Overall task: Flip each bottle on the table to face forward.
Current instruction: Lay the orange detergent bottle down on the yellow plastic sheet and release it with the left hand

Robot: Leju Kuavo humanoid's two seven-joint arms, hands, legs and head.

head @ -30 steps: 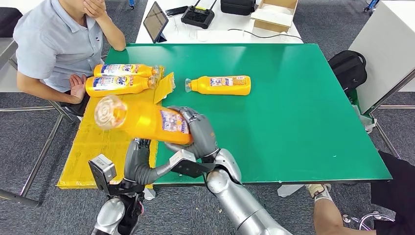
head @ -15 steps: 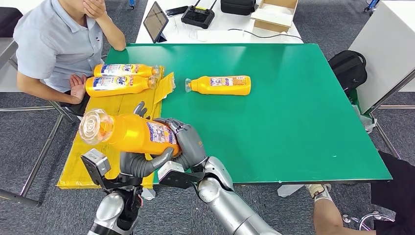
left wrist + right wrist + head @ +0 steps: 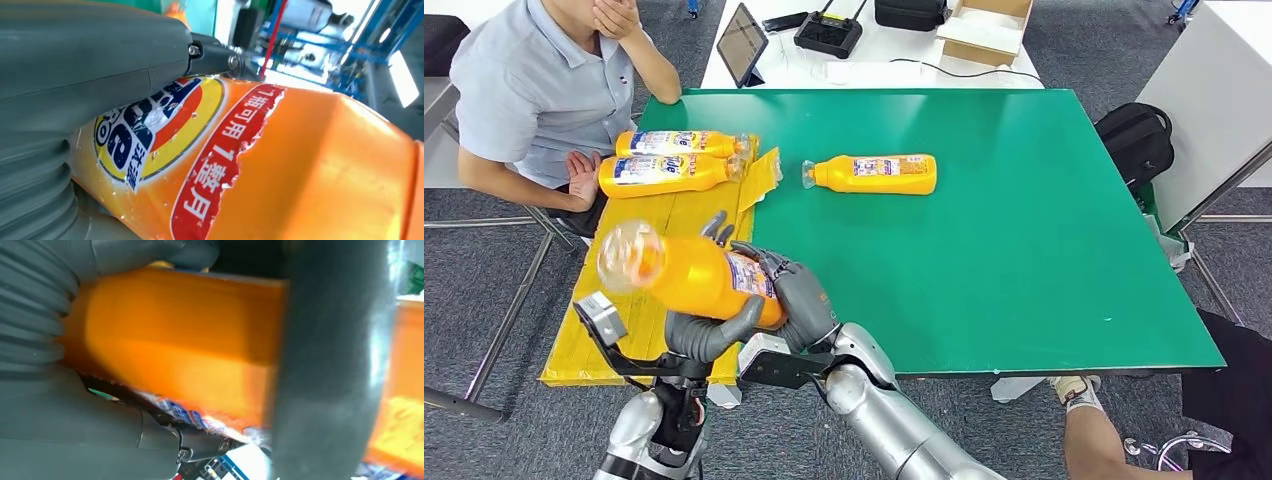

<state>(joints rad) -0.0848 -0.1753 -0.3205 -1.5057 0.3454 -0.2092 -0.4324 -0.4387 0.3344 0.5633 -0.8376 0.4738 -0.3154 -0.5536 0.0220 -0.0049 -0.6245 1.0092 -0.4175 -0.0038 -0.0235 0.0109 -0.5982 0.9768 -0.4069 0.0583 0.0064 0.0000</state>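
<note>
The orange plastic detergent bottle with a clear cap hangs above the table's near-left corner, gripped by the left hand as the right lets go: the left hand cradles it from beneath, the right hand is open at its base end, and its long axis runs from cap at 10 o'clock to base at 4 o'clock. I count four such bottles: this one, two lying side by side on the yellow cardboard sheet at 11 o'clock, and one on the green table top at 12 o'clock.

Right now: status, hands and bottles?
Left hand grips held bottle, right hand lets go. Lone bottle waits mid-table. Nothing in the way.
</note>
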